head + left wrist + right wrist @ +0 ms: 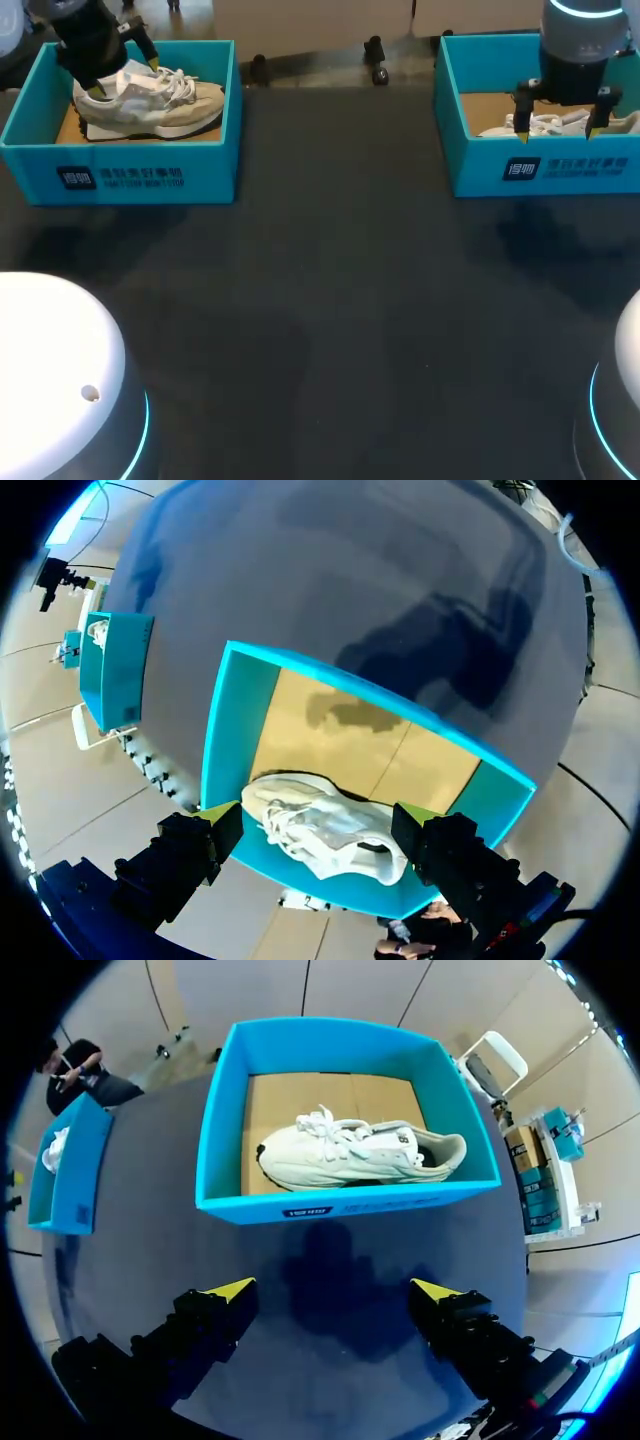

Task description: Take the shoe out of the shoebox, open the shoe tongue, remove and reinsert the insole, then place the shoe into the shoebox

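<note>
The left arm point(85, 35) at eleven o'clock looks black. The right arm point(585, 45) at one o'clock is a grey cylinder ringed with cyan light. The left gripper point(123, 77) and right gripper point(557, 132) have dark, blocky fingers point(200, 1325) with yellow wedge tips. White domed bases point(50, 370), cyan-edged, sit at seven and five o'clock.

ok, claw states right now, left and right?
Left claw: open, spread above the shoe, not gripping it.
Right claw: open, holding nothing.
</note>
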Action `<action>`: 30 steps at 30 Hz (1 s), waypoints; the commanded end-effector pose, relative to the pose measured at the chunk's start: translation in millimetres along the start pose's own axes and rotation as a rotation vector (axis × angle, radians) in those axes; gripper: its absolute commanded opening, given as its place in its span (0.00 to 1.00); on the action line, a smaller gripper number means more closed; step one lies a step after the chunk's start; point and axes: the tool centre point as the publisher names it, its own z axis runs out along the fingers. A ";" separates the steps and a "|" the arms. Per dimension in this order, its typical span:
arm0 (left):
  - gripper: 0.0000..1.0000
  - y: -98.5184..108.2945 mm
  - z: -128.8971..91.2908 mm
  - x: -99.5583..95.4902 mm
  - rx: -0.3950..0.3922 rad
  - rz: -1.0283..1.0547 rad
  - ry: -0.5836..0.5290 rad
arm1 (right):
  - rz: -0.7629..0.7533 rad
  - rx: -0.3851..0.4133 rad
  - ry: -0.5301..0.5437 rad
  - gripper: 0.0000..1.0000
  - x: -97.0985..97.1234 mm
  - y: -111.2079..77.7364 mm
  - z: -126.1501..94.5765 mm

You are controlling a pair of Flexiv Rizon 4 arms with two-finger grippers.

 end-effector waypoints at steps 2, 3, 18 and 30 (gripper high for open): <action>1.00 -0.6 -0.1 0.4 -0.002 0.001 0.001 | 0.000 -0.003 0.002 1.00 -0.6 -0.8 0.7; 1.00 2.5 -0.6 1.2 0.005 0.003 -0.006 | 0.000 -0.003 0.002 1.00 -0.6 -0.8 0.7; 1.00 90.2 16.0 38.4 0.009 0.242 0.093 | 0.000 -0.003 0.002 1.00 -0.6 -0.8 0.7; 1.00 142.7 38.0 60.9 0.007 0.393 0.140 | 0.000 -0.003 0.002 1.00 -0.6 -0.8 0.7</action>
